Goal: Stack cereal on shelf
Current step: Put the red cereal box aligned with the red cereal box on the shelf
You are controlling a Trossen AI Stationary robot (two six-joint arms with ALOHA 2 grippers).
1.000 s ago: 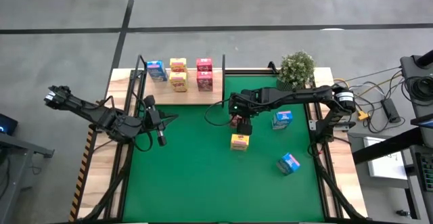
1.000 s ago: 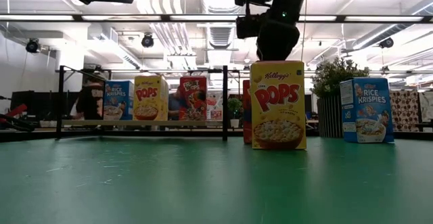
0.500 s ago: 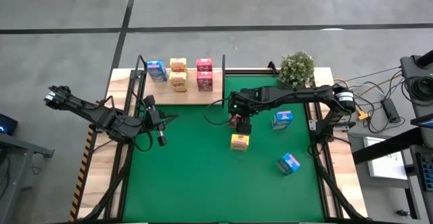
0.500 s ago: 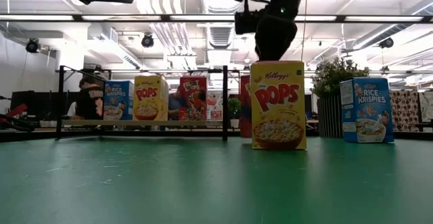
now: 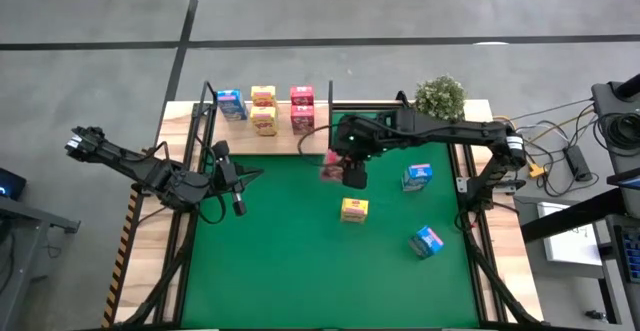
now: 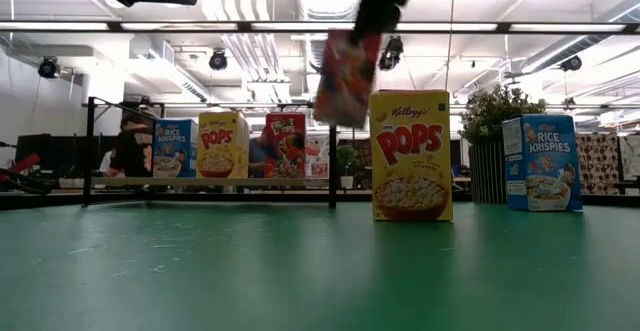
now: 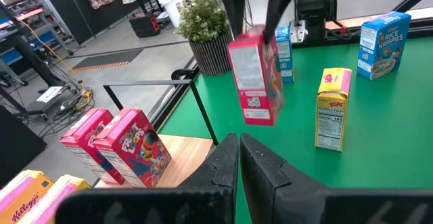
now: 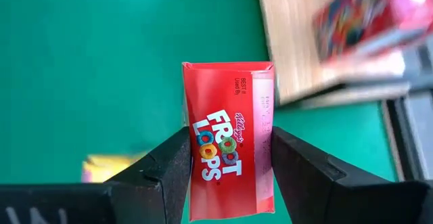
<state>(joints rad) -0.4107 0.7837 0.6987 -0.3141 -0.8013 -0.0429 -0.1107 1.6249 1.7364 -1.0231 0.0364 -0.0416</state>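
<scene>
Pink cereal box (image 6: pixel 346 78) seemingly near-upright, tilted

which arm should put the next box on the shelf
Right. The right gripper already holds the Froot Loops box in the air just off the shelf. The left gripper is shut and empty at the mat's left edge.

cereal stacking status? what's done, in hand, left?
Done: five small cardboard cereal boxes on the light-wood shelf: one blue, two yellow, two pink.
In hand: right gripper has its jaws on a third pink Froot Loops box, held above the green mat near the shelf.
Left: yellow Pops box and two blue Rice Krispies boxes on the mat.
Left gripper waits, shut.
</scene>
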